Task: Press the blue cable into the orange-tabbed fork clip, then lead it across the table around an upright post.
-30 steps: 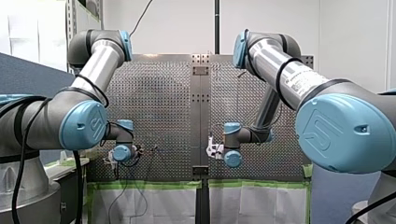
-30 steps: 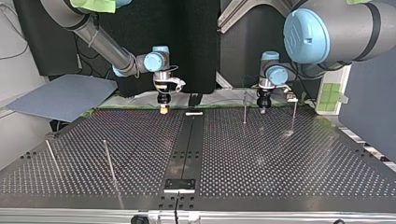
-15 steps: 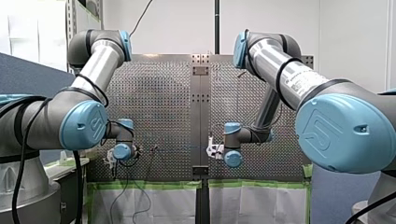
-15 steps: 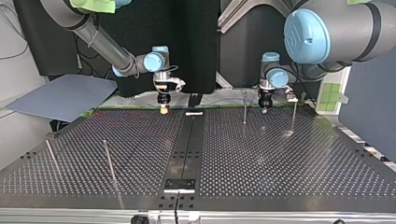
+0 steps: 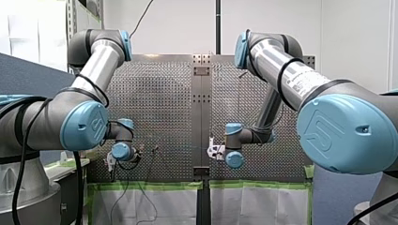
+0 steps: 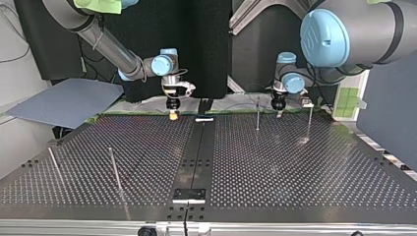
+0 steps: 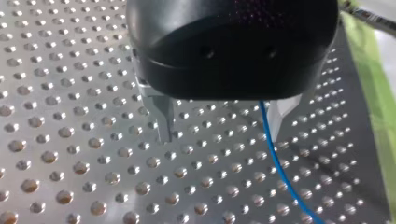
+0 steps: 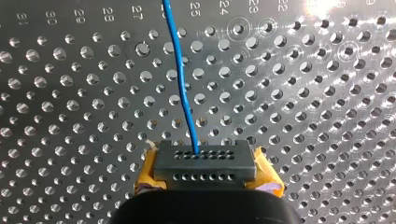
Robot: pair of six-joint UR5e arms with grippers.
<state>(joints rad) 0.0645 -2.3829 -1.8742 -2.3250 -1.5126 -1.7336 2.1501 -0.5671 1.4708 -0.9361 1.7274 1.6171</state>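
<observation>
Cable [image 8: 184, 93], thin and blue, runs from my right gripper [image 8: 205, 161], whose yellow-padded fingers are clenched on a dark block holding it, out over the perforated bench [image 8: 70, 116]. My left gripper [image 7: 220, 125] hangs with fingers released, the cable just beside one. Best centre it between them before closing, without slack.
</observation>
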